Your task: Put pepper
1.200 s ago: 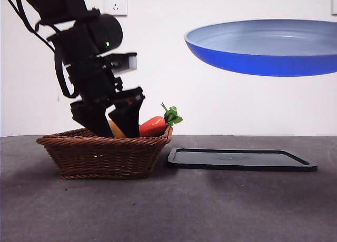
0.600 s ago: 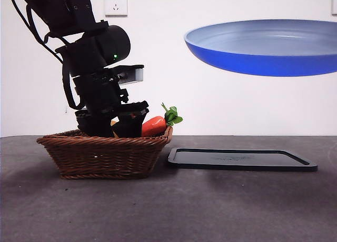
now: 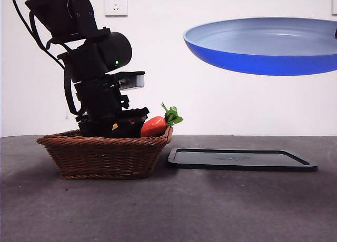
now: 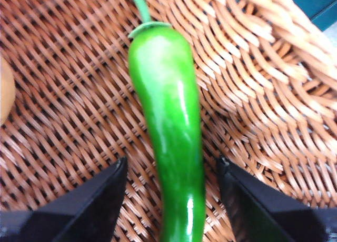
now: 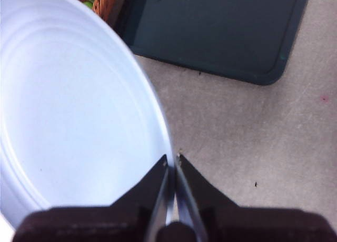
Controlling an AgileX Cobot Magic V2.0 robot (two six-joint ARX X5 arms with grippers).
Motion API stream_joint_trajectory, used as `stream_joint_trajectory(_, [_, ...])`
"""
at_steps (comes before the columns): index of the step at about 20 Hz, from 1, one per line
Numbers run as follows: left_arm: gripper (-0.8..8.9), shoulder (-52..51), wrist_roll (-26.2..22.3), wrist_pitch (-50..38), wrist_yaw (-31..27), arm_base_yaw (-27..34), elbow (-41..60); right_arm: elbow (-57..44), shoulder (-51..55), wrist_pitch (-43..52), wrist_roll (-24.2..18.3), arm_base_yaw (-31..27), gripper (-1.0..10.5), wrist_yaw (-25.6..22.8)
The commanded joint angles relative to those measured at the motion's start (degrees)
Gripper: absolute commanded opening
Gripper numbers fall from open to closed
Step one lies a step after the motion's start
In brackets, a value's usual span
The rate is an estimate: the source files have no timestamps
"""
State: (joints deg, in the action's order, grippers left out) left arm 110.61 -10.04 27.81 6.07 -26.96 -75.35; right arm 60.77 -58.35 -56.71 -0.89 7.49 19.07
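The pepper [image 4: 168,131], glossy green with a short stem, lies on the wicker floor of the basket [image 4: 79,94]. My left gripper [image 4: 171,187] is open, one jaw on each side of the pepper's lower half, apart from it. In the front view that arm [image 3: 100,79] reaches down into the basket [image 3: 102,155], and the pepper is hidden behind the rim. My right gripper [image 5: 172,171] is shut on the rim of the blue plate [image 5: 79,110], held high in the air at the right [image 3: 263,44].
An orange-red carrot [image 3: 155,125] with a green leafy top rests on the basket's right rim. A dark flat tray [image 3: 242,159] lies on the grey table right of the basket, below the raised plate. A pale rounded object [image 4: 4,92] shows at the basket's edge.
The left arm has dropped lower into the basket, so its jaws now sit below the rim. The plate and carrot stay where they were.
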Motion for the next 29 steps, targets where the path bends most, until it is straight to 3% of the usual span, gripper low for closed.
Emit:
stream_joint_trajectory(1, [2.81, 1.60, -0.22, -0.74, -0.50, -0.61, -0.98, 1.33, -0.24, 0.98, 0.00, 0.07, 0.0, 0.44])
stream_joint_trajectory(7, [1.11, 1.57, -0.09, -0.76, -1.53, -0.72, -0.98, 1.33, -0.24, 1.38, 0.00, 0.07, 0.0, 0.33])
stream_joint_trajectory(14, [1.11, -1.86, 0.28, 1.84, -1.46, -0.74, -3.08, 1.33, -0.85, 1.60, 0.22, 0.07, 0.0, 0.31])
stream_joint_trajectory(21, [1.11, -12.83, 1.53, 5.31, -0.87, -1.49, -3.91, 1.33, -6.97, 2.73, 2.01, 0.07, 0.0, 0.31])
stream_joint_trajectory(26, [1.12, -20.41, 4.35, 4.39, 7.41, -4.35, -3.91, 1.33, -17.44, 8.13, 6.54, 0.44, 0.0, 0.74])
stream_joint_trajectory(29, [1.12, -20.98, 4.59, 3.04, 12.24, -8.46, -3.91, 1.33, -23.80, 12.00, 10.34, 2.14, 0.0, 5.75])
